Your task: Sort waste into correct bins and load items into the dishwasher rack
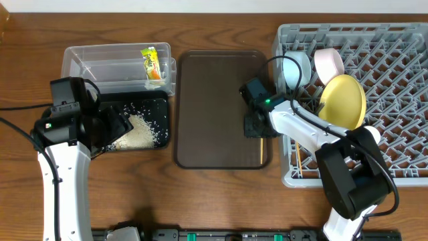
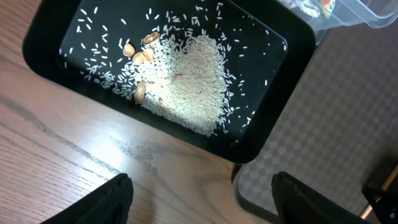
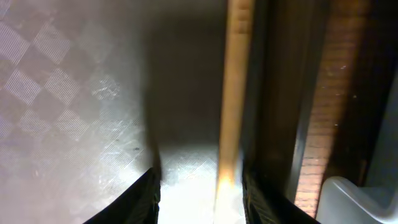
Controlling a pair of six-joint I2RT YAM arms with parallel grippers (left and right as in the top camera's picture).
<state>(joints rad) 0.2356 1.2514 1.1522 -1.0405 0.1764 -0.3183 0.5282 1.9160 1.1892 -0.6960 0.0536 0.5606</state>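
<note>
We judge the step in hand to be picking up the chopstick (image 3: 235,93) for the dishwasher rack (image 1: 401,100). In the overhead view it lies along the brown serving tray (image 1: 214,107) at its 4 o'clock edge, tight against the raised rim, with the rack just beside it towards 3 o'clock.

The right gripper (image 1: 256,124) hangs low over it. Its fingers (image 3: 134,202) are spread and straddle the stick without pinching it. The stick sits much nearer the rim-side finger. To do this well, we would centre on the stick before closing, keep the rim-side finger from riding up the rim, and squeeze across the width. Then we would lift straight up.

The chopstick is thin, pale wood, straight and smooth. It would probably roll or slip under an off-centre pinch.

The left gripper (image 2: 202,199) hovers over the black tray (image 2: 283,87). Its fingers are apart and hold nothing. The rice scraps (image 2: 186,81) lie heaped in that tray.
</note>
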